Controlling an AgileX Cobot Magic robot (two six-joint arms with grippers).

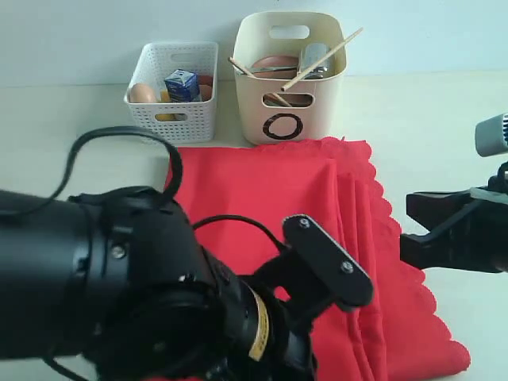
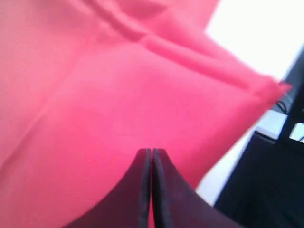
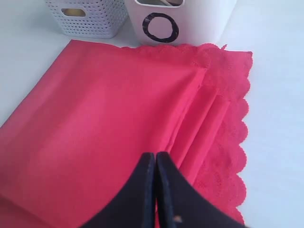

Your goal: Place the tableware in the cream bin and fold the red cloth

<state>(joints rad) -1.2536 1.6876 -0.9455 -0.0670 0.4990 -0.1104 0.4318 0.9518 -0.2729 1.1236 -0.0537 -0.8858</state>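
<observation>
Red cloth [image 1: 262, 190] covers the middle of the worktop [image 1: 444, 111]. Its far hem lies just in front of the cream bin [image 1: 254, 103] at 12 o'clock, and its near end runs out under the left arm at 6 o'clock. In the exterior view its long axis goes from 12 to 6, leaning slightly toward 5. The scalloped edge and a few lengthwise pleats beside it follow that same line down the 3 o'clock side.

The bin already holds the chopsticks [image 1: 321, 59], the steel cup [image 1: 311, 55] and the brown plate [image 1: 274, 62]. No tableware shows on the cloth, so I judge the fold to be the step in hand.

The left pincer [image 2: 151, 156] is clenched, jaws flat together, low over the near part of the cloth. No ply is nipped between them. The right pincer [image 3: 156, 159] is clenched too, with nothing visibly in it, and it comes in from 3 o'clock to just outside the scalloped edge.

The coming move likely turns on the scalloped edge. It lies toward 3 o'clock from the left pincer — across most of the cloth's width — but just beside the right one. The right arm is therefore the nearer. A fold carried from 3 toward 9 o'clock would cross the short axis and leave the cloth long and pointing at the bin.
</observation>
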